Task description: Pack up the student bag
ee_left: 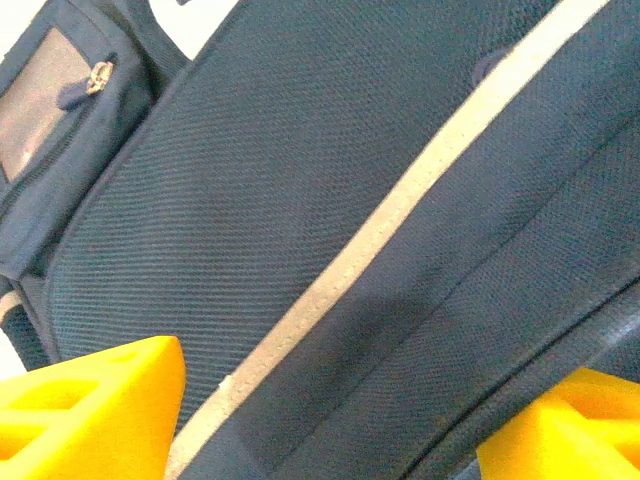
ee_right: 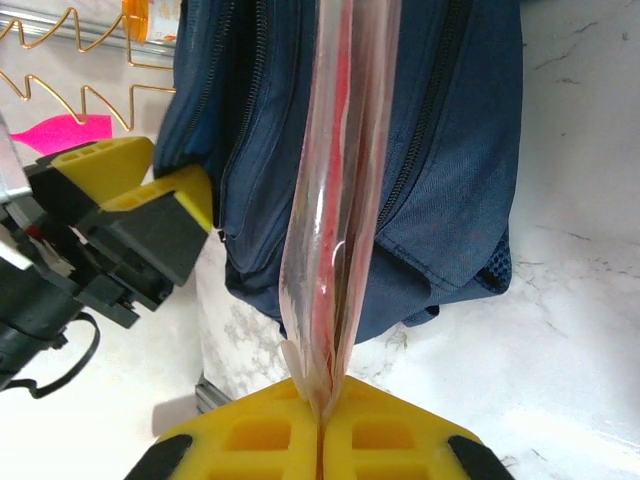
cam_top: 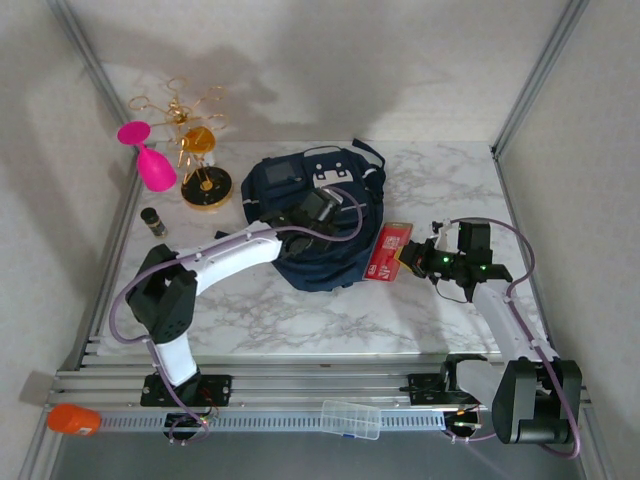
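The student bag (cam_top: 335, 265) is lying mid-frame on the bench (cam_top: 300, 315) under the wide-spread left gripper (ee_left: 330, 415), while the right wrist view is showing the right gripper (ee_right: 320, 435) pinching a red packet (ee_right: 335, 150), print unreadable.

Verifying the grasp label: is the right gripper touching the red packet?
Touching. Right wrist view: the right gripper, shut, pinches the red packet by its edge.

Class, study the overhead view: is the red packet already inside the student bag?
No, the red packet is outside the student bag, pinched in the right gripper beside it.
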Robot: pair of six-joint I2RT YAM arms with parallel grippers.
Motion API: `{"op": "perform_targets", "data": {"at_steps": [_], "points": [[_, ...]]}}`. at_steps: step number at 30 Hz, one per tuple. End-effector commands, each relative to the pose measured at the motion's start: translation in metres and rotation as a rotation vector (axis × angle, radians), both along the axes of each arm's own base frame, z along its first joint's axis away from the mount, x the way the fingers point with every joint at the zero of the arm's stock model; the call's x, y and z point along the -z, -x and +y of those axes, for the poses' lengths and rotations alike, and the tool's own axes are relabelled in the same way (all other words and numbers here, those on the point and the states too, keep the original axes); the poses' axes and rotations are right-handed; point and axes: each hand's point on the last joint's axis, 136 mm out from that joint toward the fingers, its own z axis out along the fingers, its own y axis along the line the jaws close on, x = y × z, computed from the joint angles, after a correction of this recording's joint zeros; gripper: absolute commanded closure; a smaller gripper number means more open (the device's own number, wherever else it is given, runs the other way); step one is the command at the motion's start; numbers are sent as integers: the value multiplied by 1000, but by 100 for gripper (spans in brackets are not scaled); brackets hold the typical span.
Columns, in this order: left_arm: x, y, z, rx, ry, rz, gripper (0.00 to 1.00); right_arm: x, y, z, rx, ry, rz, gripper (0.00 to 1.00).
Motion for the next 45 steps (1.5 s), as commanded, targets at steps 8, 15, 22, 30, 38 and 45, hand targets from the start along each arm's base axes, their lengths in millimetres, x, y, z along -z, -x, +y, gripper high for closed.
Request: {"op": "perform_targets", "data": {"at_steps": [8,15,22,30,38,45], "points": [[-25,-21,13,-75,67,-28,79,-28,-3,10,-50,-42,-70,93],[-63,-14,3,-153,270,-41,100,-43,4,33,-92,-107,-89,92],[-103,16,-39,-230,555,-5,100,-56,-15,56,-93,-162,-130,92],[-118,32,-87,-331,718,27,100,-31,-73,52,16,-69,-148,91],[-120,19,-91,-383,843,14,100,-11,-103,56,197,-66,-175,84],[-112,9,-72,-435,820,-12,100,-5,-94,104,125,-103,-153,82]]}}
